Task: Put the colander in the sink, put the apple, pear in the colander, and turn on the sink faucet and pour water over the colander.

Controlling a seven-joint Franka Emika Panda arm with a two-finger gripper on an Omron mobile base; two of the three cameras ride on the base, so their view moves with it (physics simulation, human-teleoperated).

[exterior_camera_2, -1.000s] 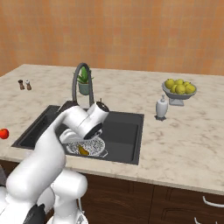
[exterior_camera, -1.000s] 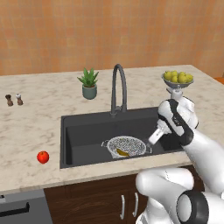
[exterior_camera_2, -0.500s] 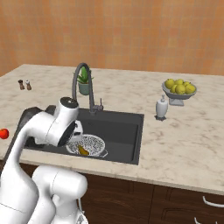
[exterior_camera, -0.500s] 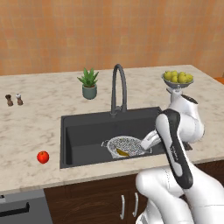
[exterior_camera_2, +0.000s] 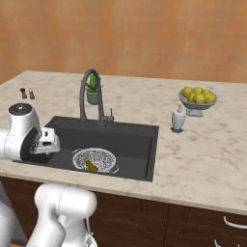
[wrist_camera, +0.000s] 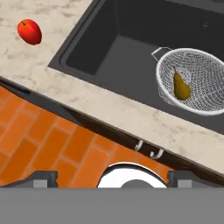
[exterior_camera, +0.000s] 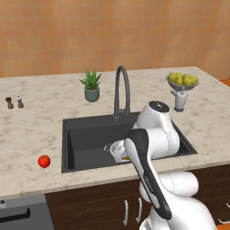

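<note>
Colander [exterior_camera_2: 95, 160] sits in the sink [exterior_camera: 85, 137] with the pear [wrist_camera: 180, 86] inside. Apple [exterior_camera: 44, 161] lies on the counter [exterior_camera: 36, 121] left of the sink. Gripper [wrist_camera: 111, 177] fingers apart, empty. Risk: the round apple rolls away if nudged off-centre.

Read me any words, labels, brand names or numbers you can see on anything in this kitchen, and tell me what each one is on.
None: no readable text, number or sign stands on anything here.
The colander, pear, apple, sink, sink faucet, white dispenser bottle, fruit bowl, plant pot and the two shakers carry no markings.
</note>
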